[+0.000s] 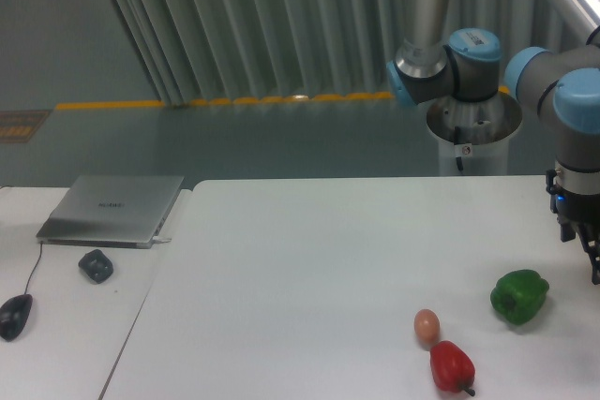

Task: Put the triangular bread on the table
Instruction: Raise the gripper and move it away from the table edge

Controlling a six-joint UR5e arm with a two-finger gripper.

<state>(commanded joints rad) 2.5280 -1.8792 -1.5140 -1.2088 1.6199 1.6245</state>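
We see an evenly lit, slightly cool-toned scene, soft overall with a greenish cast. The white surface [309, 259] reads bright but without blown-out glare. Shadows are faint and short, sitting close under the green pepper [519, 296], the red pepper [451, 365] and the egg [427, 325]. Fine detail is mildly blurred, and the laptop [114, 208] shows a dull sheen.
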